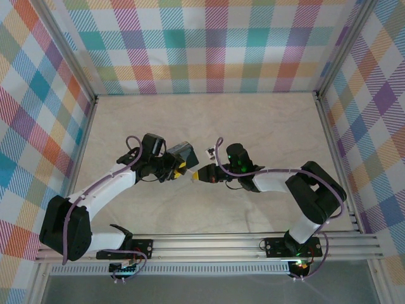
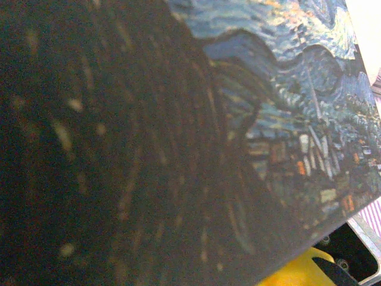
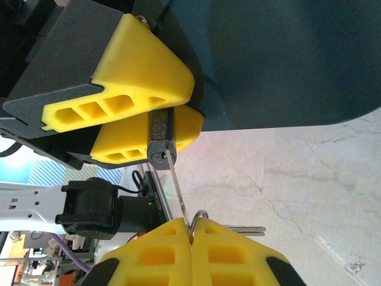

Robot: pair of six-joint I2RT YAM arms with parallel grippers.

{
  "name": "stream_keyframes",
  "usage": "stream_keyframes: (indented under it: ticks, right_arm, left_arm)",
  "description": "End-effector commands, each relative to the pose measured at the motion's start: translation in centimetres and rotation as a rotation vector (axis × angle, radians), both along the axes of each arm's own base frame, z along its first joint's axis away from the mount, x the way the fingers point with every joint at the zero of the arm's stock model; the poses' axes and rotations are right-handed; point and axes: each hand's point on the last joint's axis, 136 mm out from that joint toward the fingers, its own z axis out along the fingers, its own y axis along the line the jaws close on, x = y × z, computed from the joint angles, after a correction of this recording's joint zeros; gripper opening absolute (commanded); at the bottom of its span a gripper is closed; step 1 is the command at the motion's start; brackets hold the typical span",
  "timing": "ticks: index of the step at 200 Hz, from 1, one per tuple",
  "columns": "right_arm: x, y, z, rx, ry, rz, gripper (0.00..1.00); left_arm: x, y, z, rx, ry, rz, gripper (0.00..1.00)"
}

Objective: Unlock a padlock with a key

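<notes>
One padlock (image 2: pixel 268 119), one key (image 3: pixel 178 190), both gripped

padlock (image 2: pixel 286 107): was plain black; the case beside it bore a dark-blue swirling print with pale blue and yellow strokes and orange and white flecks; went near-black in shadow.
key (image 3: pixel 178 190): showed as thin silver-grey metal.
left gripper (image 3: pixel 187 107): had bright yellow fingers on black mounts.
right gripper (image 3: pixel 191 238): had matching yellow fingers, black at the corners.
arms (image 1: pixel 114 180): were white with black joints.
table (image 1: pixel 209 120): looked pale cream, finely veined like marble.
walls (image 1: pixel 215 44): carried pastel plaid of teal, orange, purple, pink and yellow on white.
</notes>
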Motion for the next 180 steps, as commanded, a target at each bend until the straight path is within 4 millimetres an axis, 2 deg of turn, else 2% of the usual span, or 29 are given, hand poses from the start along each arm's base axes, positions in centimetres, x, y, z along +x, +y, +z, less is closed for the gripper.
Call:
stream_keyframes:
  ticks: [1, 114, 180]
  right_arm:
    - [0.0, 1.0, 1.6, 0.048, -0.040, 0.037, 0.00]
    - [-0.4, 1.6, 1.4, 0.054, -0.023, 0.063, 0.00]
    - [0.1, 2.0, 2.2, 0.070, -0.039, 0.066, 0.00]
  left_arm:
    - [0.9, 0.1, 1.7, -0.039, -0.070, 0.009, 0.12]
    - [1.0, 0.4, 2.0, -0.038, -0.091, 0.025, 0.11]
    - [0.9, 0.3, 2.6, -0.047, -0.118, 0.013, 0.10]
